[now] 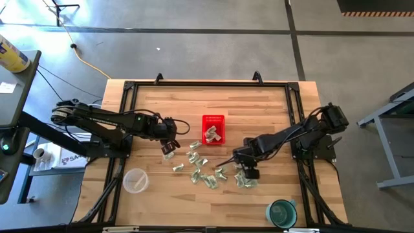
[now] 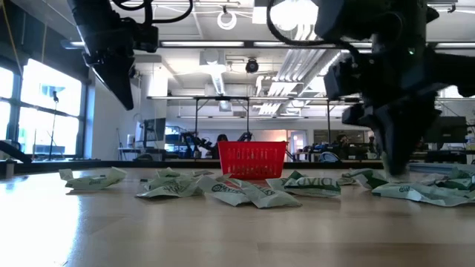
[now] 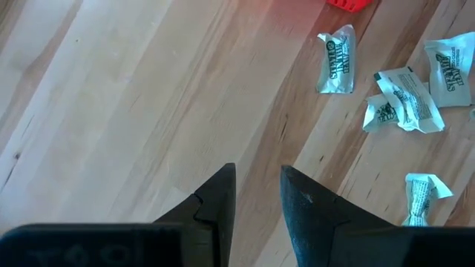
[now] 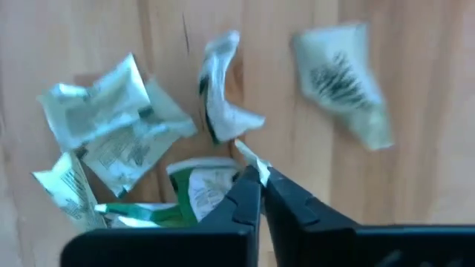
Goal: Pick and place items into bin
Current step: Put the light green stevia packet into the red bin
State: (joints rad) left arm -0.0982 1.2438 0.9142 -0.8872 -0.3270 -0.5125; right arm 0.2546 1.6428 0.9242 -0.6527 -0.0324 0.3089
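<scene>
We are pinching one item (image 4: 249, 154) in our right tool (image 4: 260, 178), fully closed; the bin (image 1: 213, 121) is lying beyond, nearer the narrowly open left tool (image 3: 256, 182).

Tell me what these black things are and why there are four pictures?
They are two robot arms at a wooden table. One camera looks down from above, one sits at table height, and one rides on each wrist. Small pale green-and-white wrapped packets lie scattered, and some already sit in the small red slotted plastic basket. The right hand is shut, pinching the edge of one packet. The left hand hovers slightly open, holding nothing. A clear plastic cup and a teal round cup stand nearby.
</scene>
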